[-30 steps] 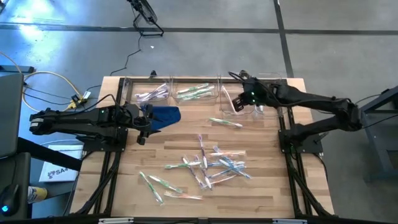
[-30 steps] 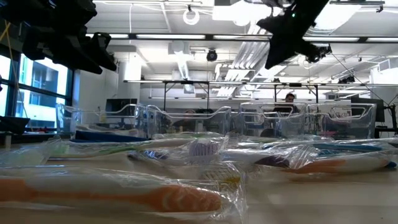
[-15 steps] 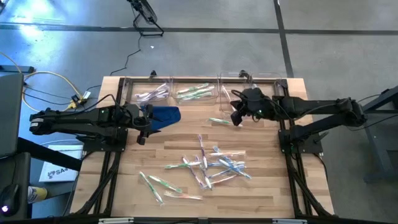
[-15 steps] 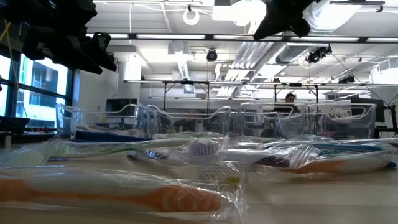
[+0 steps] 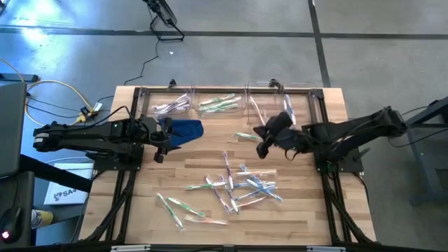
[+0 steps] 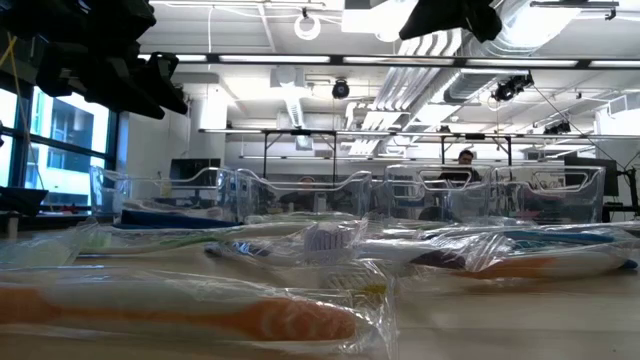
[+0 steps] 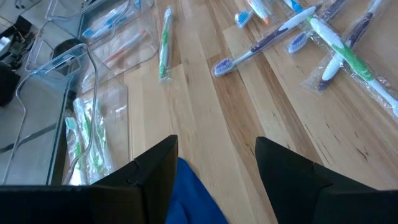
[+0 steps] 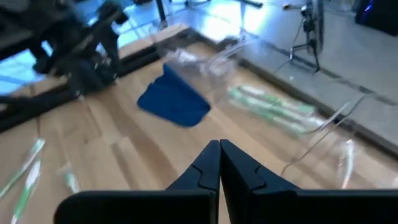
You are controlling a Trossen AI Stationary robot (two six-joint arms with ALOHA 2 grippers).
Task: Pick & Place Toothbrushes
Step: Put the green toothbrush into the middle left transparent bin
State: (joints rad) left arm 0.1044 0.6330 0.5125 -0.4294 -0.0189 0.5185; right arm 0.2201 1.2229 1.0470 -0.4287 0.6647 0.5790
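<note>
Wrapped toothbrushes (image 5: 234, 185) lie scattered across the middle and near part of the wooden surface (image 5: 203, 150), with a few more inside clear bins (image 5: 210, 103) along the far edge. The right gripper (image 5: 263, 147), fingers pressed together and holding nothing, hangs above the surface between bins and pile. The left gripper (image 5: 162, 143), fingers half open and empty, waits beside a blue cloth (image 5: 185, 130) at the left.
</note>
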